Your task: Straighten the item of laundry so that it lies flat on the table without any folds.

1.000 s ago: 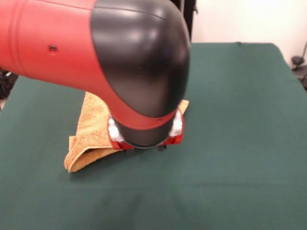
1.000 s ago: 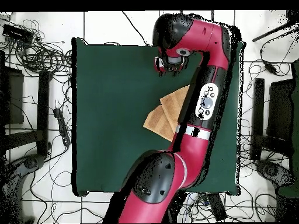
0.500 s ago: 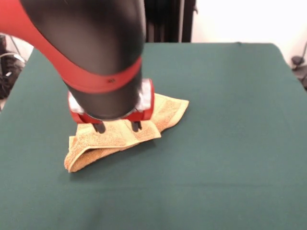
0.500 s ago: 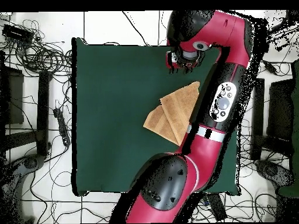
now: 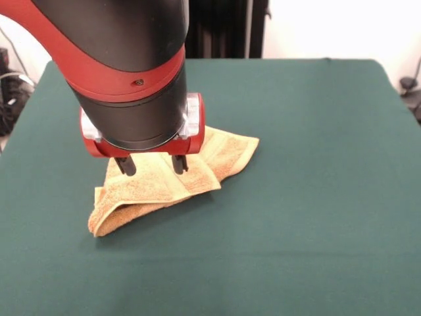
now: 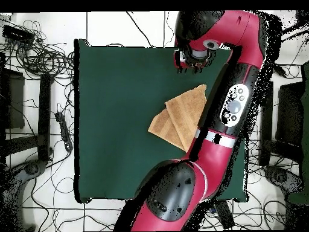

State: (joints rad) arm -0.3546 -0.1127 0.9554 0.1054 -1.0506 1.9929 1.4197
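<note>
The orange-tan item of laundry [image 5: 172, 183] lies folded over itself in a rough triangle on the green table [image 5: 316, 145]. A thick doubled fold sits at its lower left and a corner points right. From overhead the item of laundry [image 6: 179, 113] sits right of the middle of the table [image 6: 114, 109], partly under the arm. My gripper [image 5: 152, 166] hangs open, its two dark fingers [image 5: 125, 164] apart with nothing between them. In the overhead view the gripper [image 6: 192, 63] is over bare table, apart from the cloth's upper corner.
The red and black arm [image 6: 232, 103] runs along the table's right side and covers the cloth's right edge. Cables [image 6: 42, 57] and dark stands [image 6: 45, 115] crowd the floor around the table. A black stand [image 5: 227, 29] rises behind the far edge.
In the front view the gripper has swung from right to left across the towel and risen a little. The towel has kept its shape and place.
</note>
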